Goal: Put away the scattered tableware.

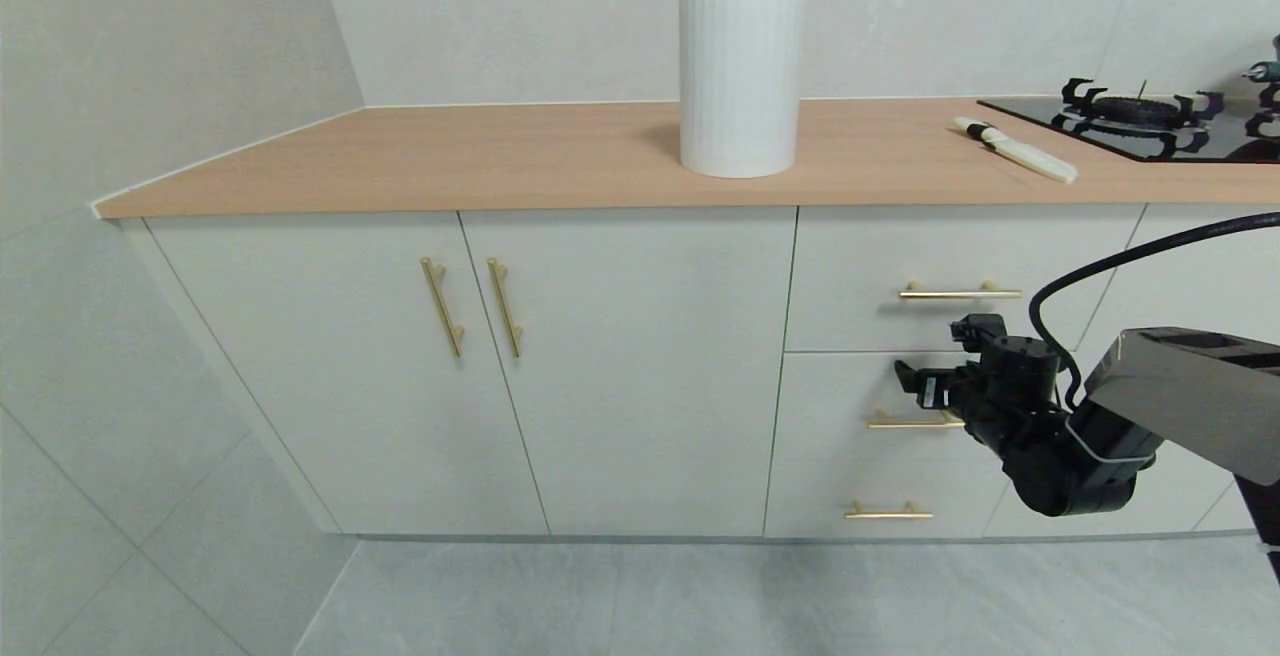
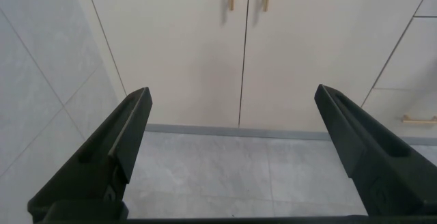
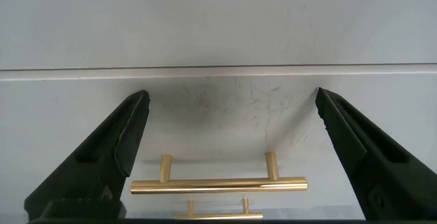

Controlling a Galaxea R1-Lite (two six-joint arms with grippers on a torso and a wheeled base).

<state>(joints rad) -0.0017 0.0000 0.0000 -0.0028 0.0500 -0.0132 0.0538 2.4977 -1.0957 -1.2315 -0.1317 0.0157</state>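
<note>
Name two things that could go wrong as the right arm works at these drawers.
1. The open right claw points above the middle drawer handle; closing here might miss it and scrape the drawer front.
2. The arm's black cable loops close to the top drawer handle and could snag.

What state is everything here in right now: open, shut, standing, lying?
Doors: shut.
Drawers: all three shut.
Canister: upright on the counter.
Utensil: lying flat on the counter.
Left gripper: open, empty.
Right gripper: open, empty, facing a drawer handle.
</note>
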